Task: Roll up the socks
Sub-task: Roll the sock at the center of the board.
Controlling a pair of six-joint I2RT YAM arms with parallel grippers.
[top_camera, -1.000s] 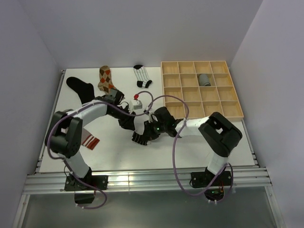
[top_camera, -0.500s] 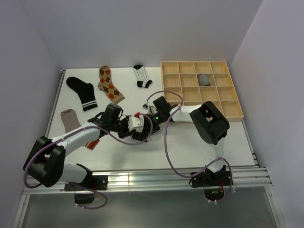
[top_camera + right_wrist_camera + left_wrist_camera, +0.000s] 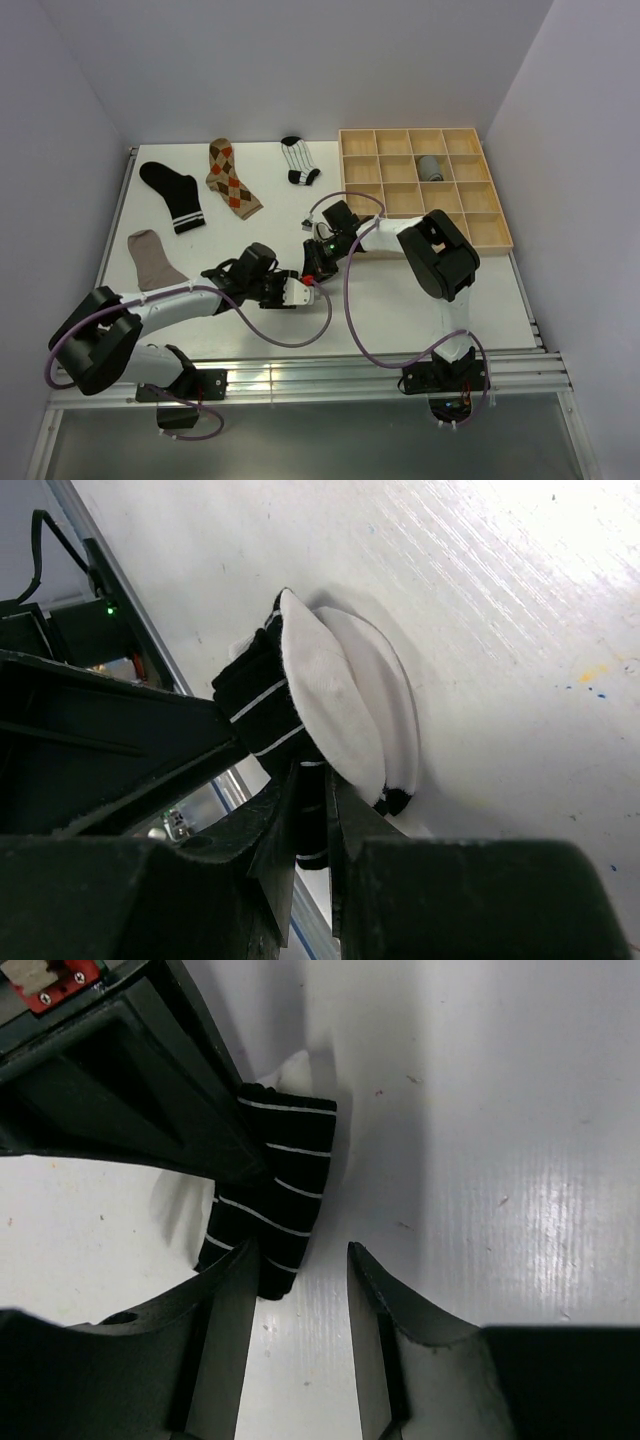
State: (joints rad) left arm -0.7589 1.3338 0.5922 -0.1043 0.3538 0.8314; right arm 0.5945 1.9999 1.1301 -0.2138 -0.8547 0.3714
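1. We see right gripper point(image 3: 312, 785) pinched down on the striped sock point(image 3: 300, 705), mid table point(image 3: 400, 290).
2. We see left gripper point(image 3: 300, 1270) partly open, holding nothing, just beside that sock.
3. Three other socks point(image 3: 231, 178) lie on the left.

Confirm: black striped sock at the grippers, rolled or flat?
Bunched up, not flat: the sock sits as a thick wad, white ends folded over, pinched in the right gripper.

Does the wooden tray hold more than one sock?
No, only one grey sock sits in the wooden tray, in a single compartment.
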